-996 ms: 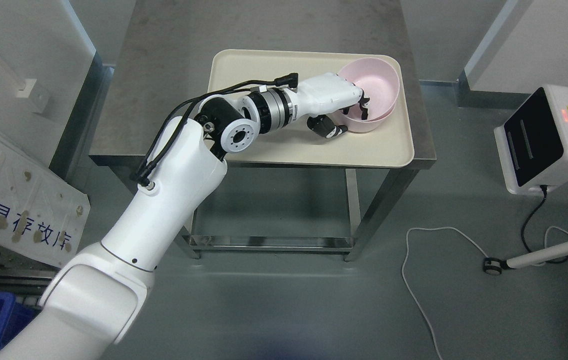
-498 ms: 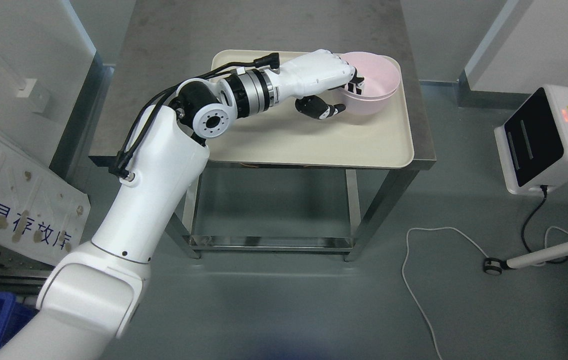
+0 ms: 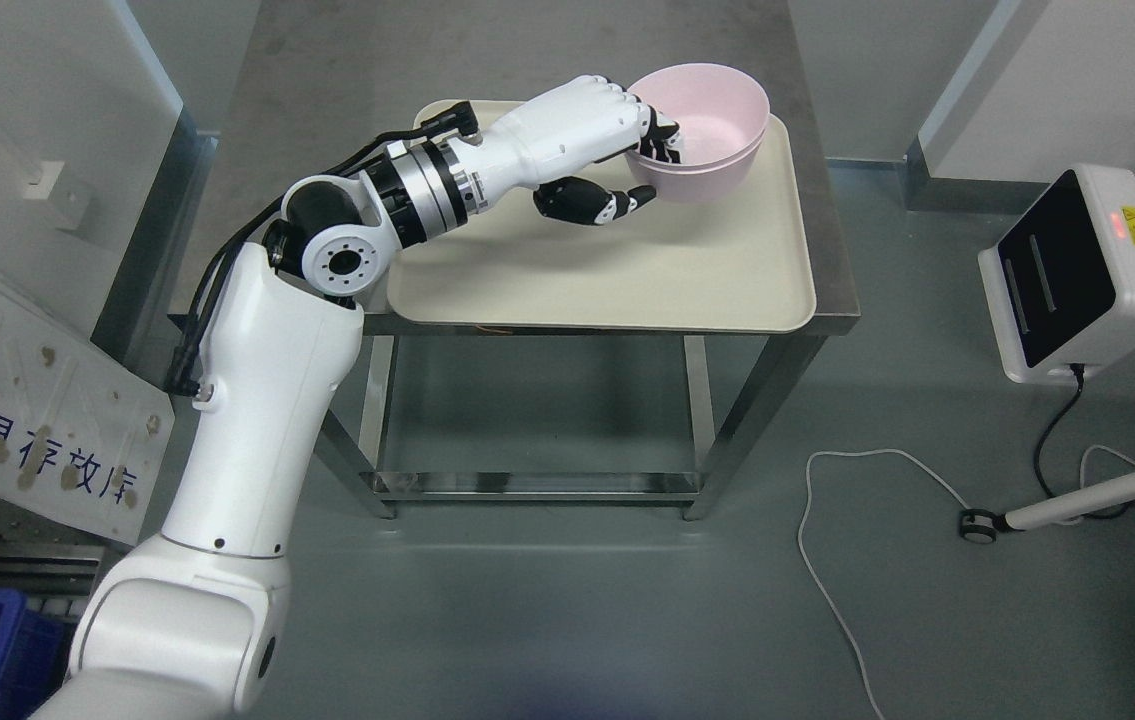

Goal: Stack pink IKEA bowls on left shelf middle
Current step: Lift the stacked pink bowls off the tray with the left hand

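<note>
Our left hand [image 3: 595, 120] is clamped on the near rim of the pink bowls [image 3: 702, 128], fingers [image 3: 665, 140] hooked inside, thumb beneath. We see the nested bowls over the cream tray's [image 3: 707, 280] far edge on the worktop [image 3: 347, 80].

A robotics test lab, seen from above: a stainless-steel work table [image 3: 547, 60] with a bare lower frame stands on a seamless grey-green floor [image 3: 577, 600] between plain white wall panels [image 3: 1077, 70]. A white electronic unit with a dark screen and a lit red indicator [image 3: 1077, 272] sits on the floor at right, its black cable [image 3: 1052, 440] and a loose white cord [image 3: 827, 560] trailing nearby. A scuffed white sign bearing Chinese characters [image 3: 37, 400] leans at left.
</note>
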Robot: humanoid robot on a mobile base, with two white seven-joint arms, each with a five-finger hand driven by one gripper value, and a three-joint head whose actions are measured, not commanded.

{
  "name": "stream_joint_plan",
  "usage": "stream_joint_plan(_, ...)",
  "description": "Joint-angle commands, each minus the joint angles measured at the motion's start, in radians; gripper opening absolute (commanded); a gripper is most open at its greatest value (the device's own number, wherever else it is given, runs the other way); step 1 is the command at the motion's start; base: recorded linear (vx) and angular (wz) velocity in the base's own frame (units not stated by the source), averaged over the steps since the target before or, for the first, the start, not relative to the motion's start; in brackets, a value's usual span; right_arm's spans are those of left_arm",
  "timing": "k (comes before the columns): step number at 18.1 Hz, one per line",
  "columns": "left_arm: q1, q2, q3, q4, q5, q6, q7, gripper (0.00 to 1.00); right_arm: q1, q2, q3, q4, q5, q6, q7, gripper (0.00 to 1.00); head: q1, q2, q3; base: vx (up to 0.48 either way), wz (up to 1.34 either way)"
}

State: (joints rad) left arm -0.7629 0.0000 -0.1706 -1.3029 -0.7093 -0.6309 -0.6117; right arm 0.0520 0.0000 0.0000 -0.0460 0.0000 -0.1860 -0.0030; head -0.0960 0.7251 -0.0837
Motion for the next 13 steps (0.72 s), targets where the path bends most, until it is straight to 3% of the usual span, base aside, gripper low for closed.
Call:
stream_joint_plan(1,0.070,0.017,0.155,-0.102,0.016,-0.006,0.001,0.03,0.000,-0.017,-0.011,0.000,0.008,0.000,0.006,1.00,0.0000,0.000,0.000,-0.021,0.00)
stream_joint_plan(7,0.070,0.017,0.157,-0.118,0.016,-0.004,0.003,0.03,0.000,-0.017,-0.009,0.000,0.008,0.000,0.006,1.00,0.0000,0.000,0.000,-0.080,0.00)
stream_joint_plan(13,0.070,0.017,0.160,-0.118,0.016,-0.001,0.004,0.03,0.000,-0.017,-0.011,0.000,0.008,0.000,0.006,1.00,0.0000,0.000,0.000,-0.258,-0.23)
